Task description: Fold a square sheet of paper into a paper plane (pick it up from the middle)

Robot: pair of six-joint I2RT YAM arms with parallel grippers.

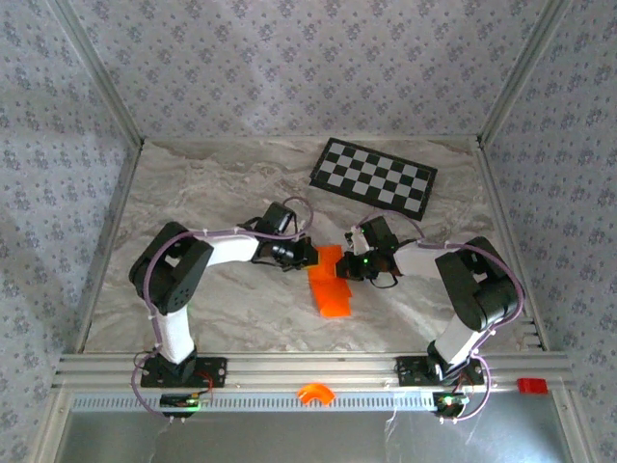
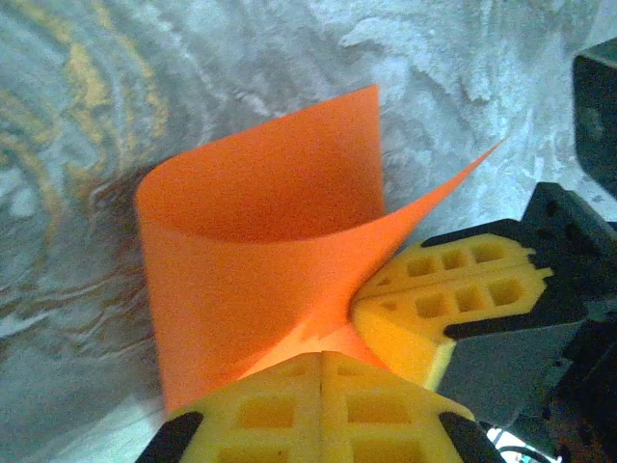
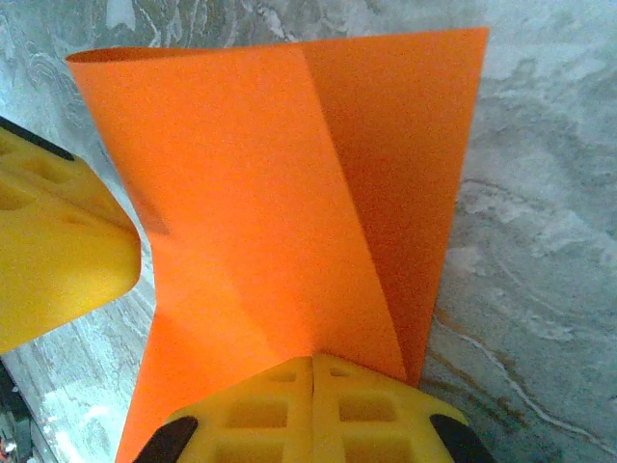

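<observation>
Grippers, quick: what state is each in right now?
Left gripper: shut but empty, beside the orange paper.
Right gripper: shut on the orange paper.

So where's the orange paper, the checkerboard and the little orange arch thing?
square sheet of paper (image 1: pixel 333 295): top view, its lower folded flap.
checkerboard (image 1: pixel 374 177): top view, its middle squares.
orange arch-shaped part (image 1: pixel 313 390): top view, top of its curve.

Thin, bright orange square sheet of paper (image 1: pixel 331 287), plain and unmarked. Bent over on itself in a loose, open curl (image 2: pixel 255 241), not pressed flat; one sharp corner jutting free. One straight fold line down the middle, with a darker panel beside it (image 3: pixel 289 193). Far end lifted, near end lying on the marbled tabletop (image 1: pixel 212 193), about midway across.
</observation>
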